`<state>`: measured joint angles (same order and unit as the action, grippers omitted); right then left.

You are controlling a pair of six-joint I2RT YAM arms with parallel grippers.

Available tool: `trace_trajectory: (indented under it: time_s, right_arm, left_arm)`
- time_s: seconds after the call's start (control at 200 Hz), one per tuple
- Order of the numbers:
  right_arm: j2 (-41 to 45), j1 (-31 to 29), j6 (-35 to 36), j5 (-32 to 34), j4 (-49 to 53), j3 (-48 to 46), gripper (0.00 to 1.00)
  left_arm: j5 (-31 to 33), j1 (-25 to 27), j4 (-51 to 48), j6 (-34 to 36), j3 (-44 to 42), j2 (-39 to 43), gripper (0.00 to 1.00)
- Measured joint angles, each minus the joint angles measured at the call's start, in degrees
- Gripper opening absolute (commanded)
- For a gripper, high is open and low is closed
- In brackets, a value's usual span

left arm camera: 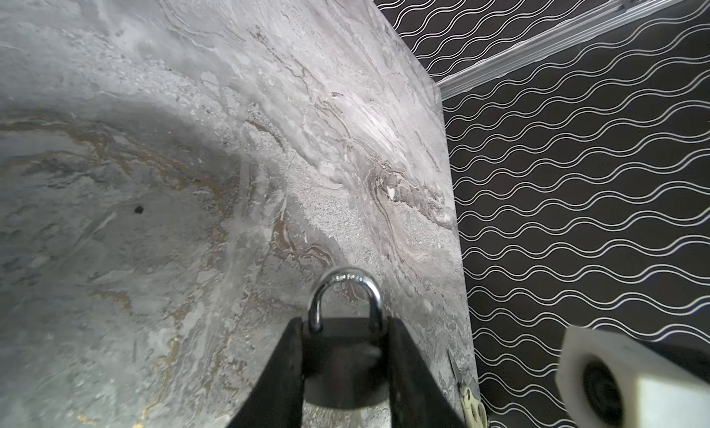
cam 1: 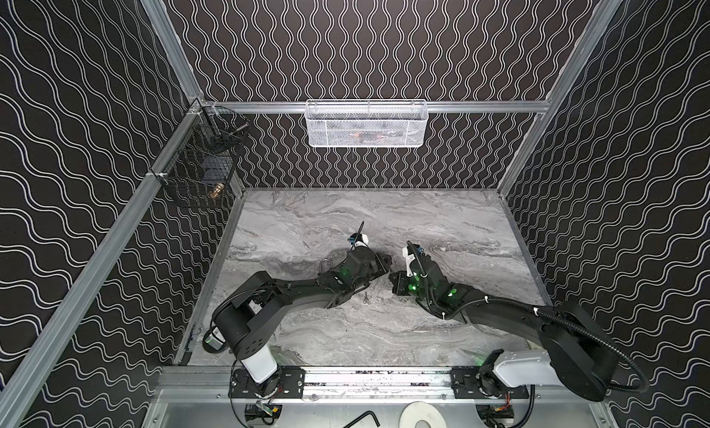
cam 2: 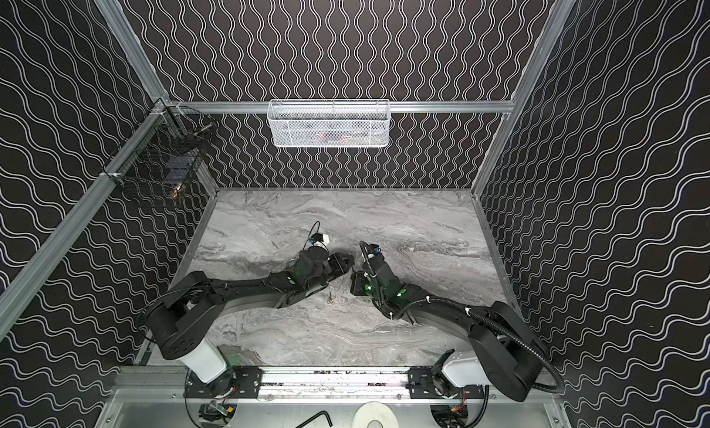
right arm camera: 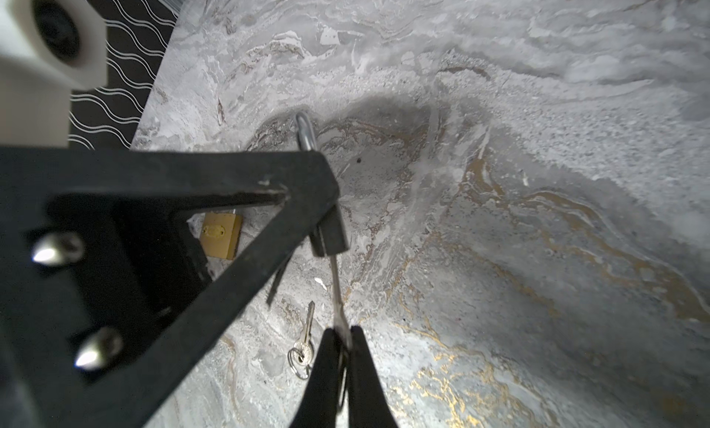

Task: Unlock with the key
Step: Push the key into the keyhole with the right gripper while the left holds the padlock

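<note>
Both arms are stretched low over the counter [cam 1: 345, 222] and brought together near its middle in both top views. The left arm [cam 1: 299, 291] is laid out from the near left corner and the right arm [cam 1: 499, 314] from the near right. The two wrists are set close, just apart.

The left gripper [left arm camera: 345, 325] is clenched on the padlock [left arm camera: 344, 345]. Its dark body is pinched between the fingertips and the steel shackle [left arm camera: 345, 278] stands clear of them. The right gripper [right arm camera: 342, 332] is closed tight on the key [right arm camera: 335, 288], with the blade left sticking out ahead of the tips.

The padlock is held just ahead of the right gripper, and the gap is bridged by the key. The blade's tip is seen meeting the bottom end of the padlock's body; how far it is in cannot be told.

Key and padlock are lined up on one axis, set across the left gripper's fingers. The key is pointed away from the right gripper, and the shackle is pointed onward, past the left gripper's finger.

A spare key [right arm camera: 305, 339] on a ring is seen lying flat on the counter beside the right gripper's tips. A brass lock [right arm camera: 221, 236] is seen through the gap in the left gripper.
</note>
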<state>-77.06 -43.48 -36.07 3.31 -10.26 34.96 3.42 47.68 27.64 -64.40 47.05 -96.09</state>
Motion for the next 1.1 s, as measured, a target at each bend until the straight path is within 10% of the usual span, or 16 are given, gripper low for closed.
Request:
trace_trajectory:
  time_s: [1.101]
  right_arm:
    - [-6.0,0.0,-5.2,0.8,-1.7,0.9,0.0]
  left_arm:
    - [10.9,3.0,6.3,-10.6,-3.3,-4.2,0.0]
